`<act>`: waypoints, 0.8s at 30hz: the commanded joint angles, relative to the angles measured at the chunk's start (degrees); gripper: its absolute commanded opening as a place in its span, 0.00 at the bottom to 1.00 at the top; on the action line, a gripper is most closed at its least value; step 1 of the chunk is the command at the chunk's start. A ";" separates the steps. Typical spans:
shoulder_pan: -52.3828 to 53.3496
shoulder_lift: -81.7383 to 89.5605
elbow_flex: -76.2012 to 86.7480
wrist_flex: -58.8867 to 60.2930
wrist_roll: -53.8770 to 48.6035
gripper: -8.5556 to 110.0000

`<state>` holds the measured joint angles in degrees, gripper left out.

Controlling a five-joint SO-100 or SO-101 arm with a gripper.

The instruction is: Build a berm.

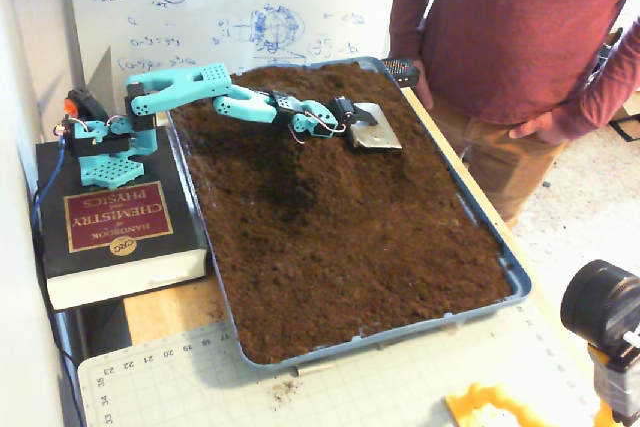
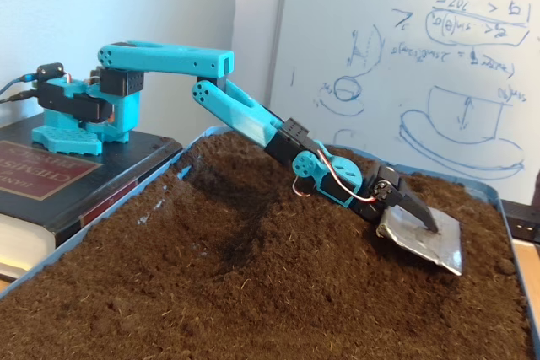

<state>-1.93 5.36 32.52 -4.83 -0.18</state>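
Observation:
A blue tray (image 1: 515,282) (image 2: 108,218) holds dark brown soil. The berm (image 1: 290,162) (image 2: 253,200) is a low rounded ridge that runs from the tray's far end toward its middle, darker on one flank. My teal arm reaches low across it. My gripper (image 1: 365,127) (image 2: 418,227) is shut on the metal scoop (image 1: 375,132) (image 2: 426,242). The scoop lies tilted with its blade on the soil, right of the ridge in both fixed views. A black finger (image 2: 413,208) lies on top of the plate.
The arm's base stands on a thick book (image 1: 115,222) (image 2: 42,170) left of the tray. A person (image 1: 500,37) stands at the tray's far right corner. A whiteboard (image 2: 405,65) is behind. A camera (image 1: 600,312), a cutting mat (image 1: 380,387) and a yellow object (image 1: 490,409) lie in front.

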 commanded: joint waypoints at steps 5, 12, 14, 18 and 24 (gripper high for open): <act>0.79 10.99 -2.11 28.39 -0.62 0.07; 0.70 17.93 -2.02 51.68 -0.70 0.07; 0.70 19.69 -2.02 56.69 -0.79 0.07; 0.70 22.76 -1.93 64.69 -0.79 0.07; 0.70 26.37 -1.85 73.30 -0.79 0.07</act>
<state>-1.23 26.28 30.15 62.05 -0.18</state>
